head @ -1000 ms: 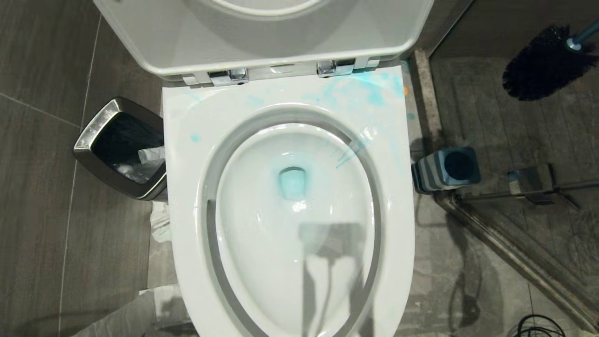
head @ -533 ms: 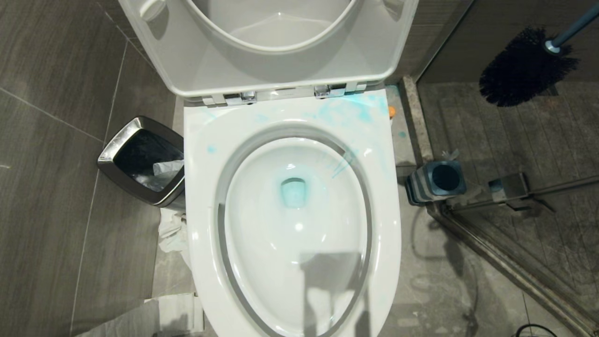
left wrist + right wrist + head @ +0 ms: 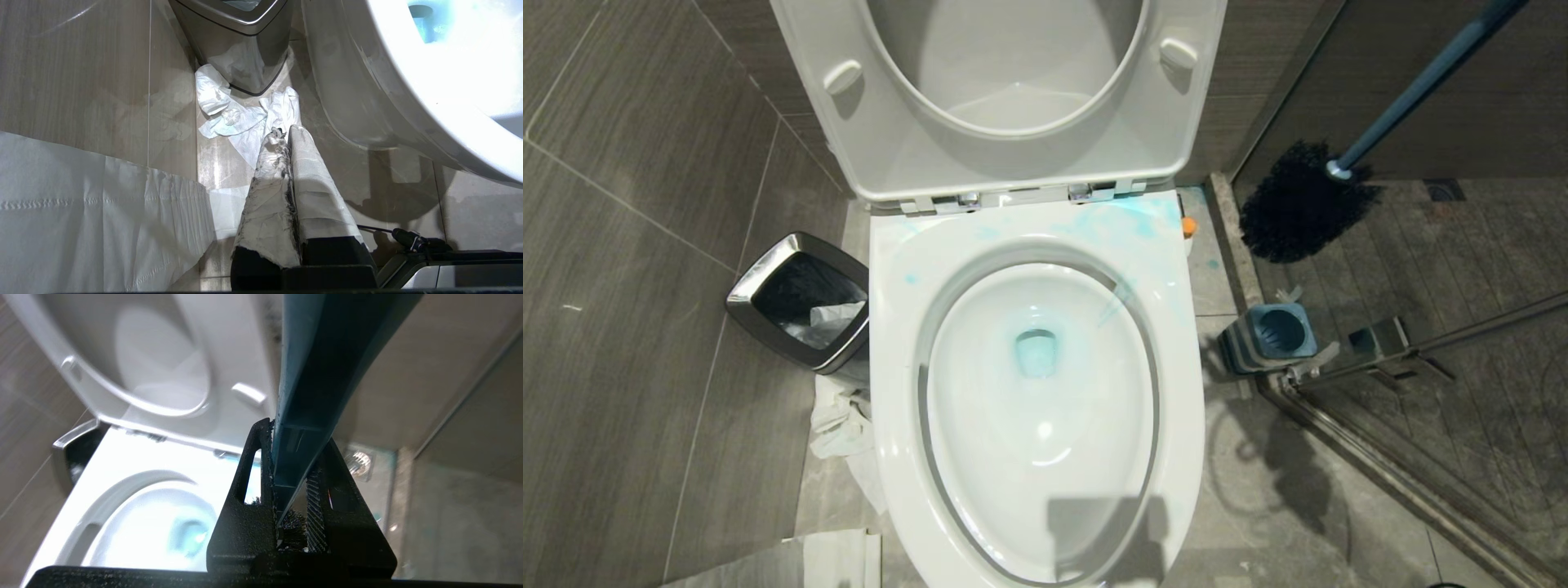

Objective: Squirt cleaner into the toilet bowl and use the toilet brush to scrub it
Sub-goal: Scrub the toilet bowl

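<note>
The white toilet bowl (image 3: pixel 894 343) stands open with its lid (image 3: pixel 1013 155) up; the water at its bottom (image 3: pixel 1036 353) is blue. Blue cleaner is smeared over the back right of the rim (image 3: pixel 1131 220). The toilet brush hangs in the air to the right of the toilet, black bristles (image 3: pixel 1294 204) low, blue handle (image 3: pixel 1421 82) rising to the upper right. My right gripper (image 3: pixel 295 437) is shut on that blue handle (image 3: pixel 310 375), outside the head view. My left gripper (image 3: pixel 284 131), its fingers wrapped in white, is shut and empty, low beside the toilet's outer wall (image 3: pixel 347 90).
A blue striped brush holder (image 3: pixel 1270 335) stands on the floor right of the toilet, beside a glass shower door rail (image 3: pixel 1421 482). A steel bin (image 3: pixel 796 314) sits on the left, with crumpled paper (image 3: pixel 841 425) below it. A small orange thing (image 3: pixel 1188 224) lies behind the toilet.
The head view has shifted, showing more of the lid and more of the bowl's front. The brush has swung left and lower, closer to the toilet and nearly above its holder.
</note>
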